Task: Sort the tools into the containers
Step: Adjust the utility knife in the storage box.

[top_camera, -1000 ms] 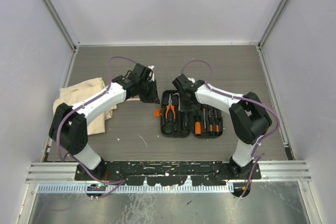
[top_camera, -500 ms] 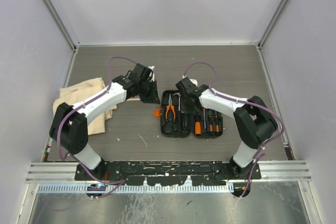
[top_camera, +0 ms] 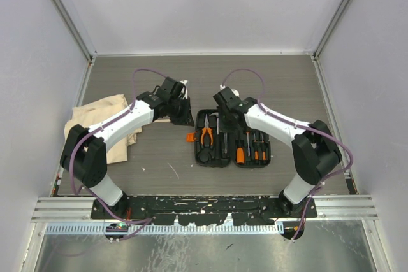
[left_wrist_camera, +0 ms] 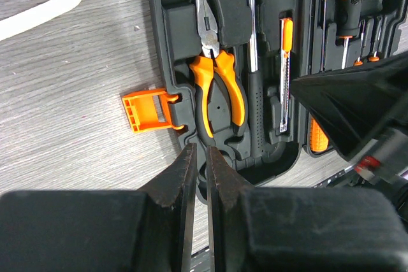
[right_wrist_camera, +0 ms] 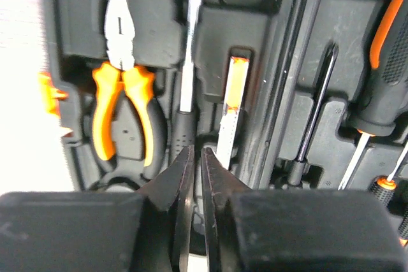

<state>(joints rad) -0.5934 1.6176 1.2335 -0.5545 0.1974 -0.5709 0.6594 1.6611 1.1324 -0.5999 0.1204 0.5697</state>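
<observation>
Black tool case, orange latch; pliers orange-handled, steel-nosed; cloth bag beige; counter dark grey wood-grain.

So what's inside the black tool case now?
Orange-handled pliers, a hammer, a thin orange-tipped utility knife and screwdrivers lie in slots of the tool case. The right arm covers its far edge.

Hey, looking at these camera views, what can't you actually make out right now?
- Hammer head: mostly cut off by the top edge in both wrist views, and under the right hand in the top view.
- Case, right half: in the left wrist view, blocked by the dark right hand.
- Cloth bag: in the top view, partly under the left arm; its opening is not visible.
- Table beside the case: washed out white in the right wrist view.
</observation>
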